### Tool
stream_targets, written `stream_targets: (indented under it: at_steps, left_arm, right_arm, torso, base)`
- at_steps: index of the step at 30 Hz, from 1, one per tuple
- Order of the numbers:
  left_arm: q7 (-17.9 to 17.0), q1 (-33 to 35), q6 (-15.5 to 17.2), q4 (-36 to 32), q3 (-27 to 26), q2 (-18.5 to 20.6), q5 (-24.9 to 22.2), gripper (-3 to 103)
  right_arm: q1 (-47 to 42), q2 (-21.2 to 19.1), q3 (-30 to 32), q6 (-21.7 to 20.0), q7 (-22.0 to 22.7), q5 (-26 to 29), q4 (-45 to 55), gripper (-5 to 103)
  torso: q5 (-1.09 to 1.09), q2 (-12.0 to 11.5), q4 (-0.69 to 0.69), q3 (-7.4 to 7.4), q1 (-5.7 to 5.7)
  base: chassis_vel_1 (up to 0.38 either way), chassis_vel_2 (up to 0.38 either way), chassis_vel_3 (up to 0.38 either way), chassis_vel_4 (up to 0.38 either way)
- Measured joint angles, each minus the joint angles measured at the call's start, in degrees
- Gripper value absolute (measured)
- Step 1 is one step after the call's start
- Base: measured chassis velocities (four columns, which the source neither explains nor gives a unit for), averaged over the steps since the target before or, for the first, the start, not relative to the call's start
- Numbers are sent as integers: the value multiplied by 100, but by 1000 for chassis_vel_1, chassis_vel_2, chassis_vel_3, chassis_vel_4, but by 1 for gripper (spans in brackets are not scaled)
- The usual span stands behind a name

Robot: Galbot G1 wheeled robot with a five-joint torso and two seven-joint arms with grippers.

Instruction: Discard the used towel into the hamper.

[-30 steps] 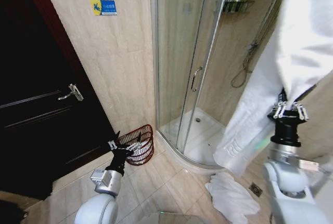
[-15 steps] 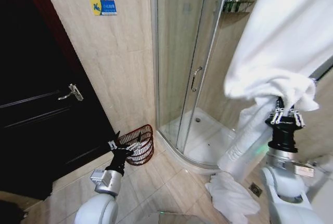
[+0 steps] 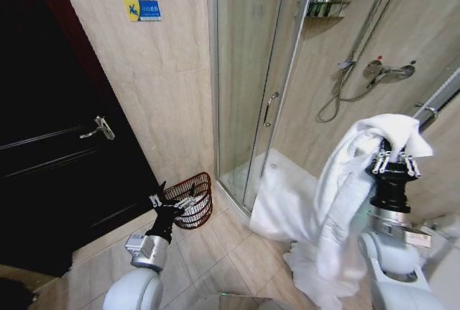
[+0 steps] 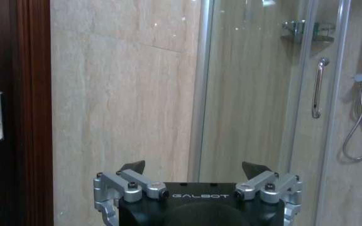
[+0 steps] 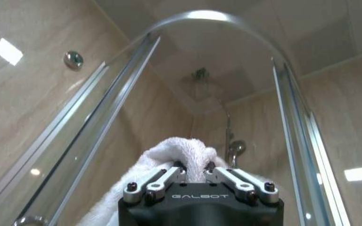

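Observation:
A large white towel (image 3: 338, 188) hangs from my right gripper (image 3: 394, 153), which points upward on the right and is shut on a bunched fold (image 5: 179, 153). The cloth drapes down to the floor by the shower base. The hamper (image 3: 192, 199), a dark reddish-brown wire basket with something white inside, stands on the floor against the tiled wall to the left of the shower. My left gripper (image 3: 172, 198) is held well above the floor, at about door-handle height; its fingers (image 4: 132, 167) stand wide apart with nothing between them.
A curved glass shower enclosure (image 3: 259, 73) with a door handle (image 3: 270, 108) stands between towel and hamper. A dark wooden door (image 3: 50, 144) with a lever handle is at left. A shower hose and mixer (image 3: 374, 73) hang on the far wall. Tiled floor lies in front.
The towel has come down off the high rail and now hangs lower from my right gripper, uncovering the shower fittings. The left arm has not moved.

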Motion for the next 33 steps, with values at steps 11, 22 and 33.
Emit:
stream_targets:
  at_steps: [11, 22, 33]
  left_arm:
    - [0, 0, 0, 0, 0, 0, 0, 100]
    - [0, 0, 0, 0, 0, 0, 0, 100]
    - [0, 0, 0, 0, 0, 0, 0, 100]
  right_arm:
    - [-31, 3, 14, 38, 25, -21, 148, 11]
    - [-293, 86, 26, -110, 180, 65, 1110, 11]
    - [-732, 433, 69, -100, 129, 128, 1882, 11]
  torso:
    - [-3, 0, 1, 0, 0]
    - [-5, 1, 0, -1, 0]
    - [-3, 1, 0, -1, 0]
  base:
    - [0, 0, 0, 0]
    - [0, 0, 0, 0]
    - [0, 0, 0, 0]
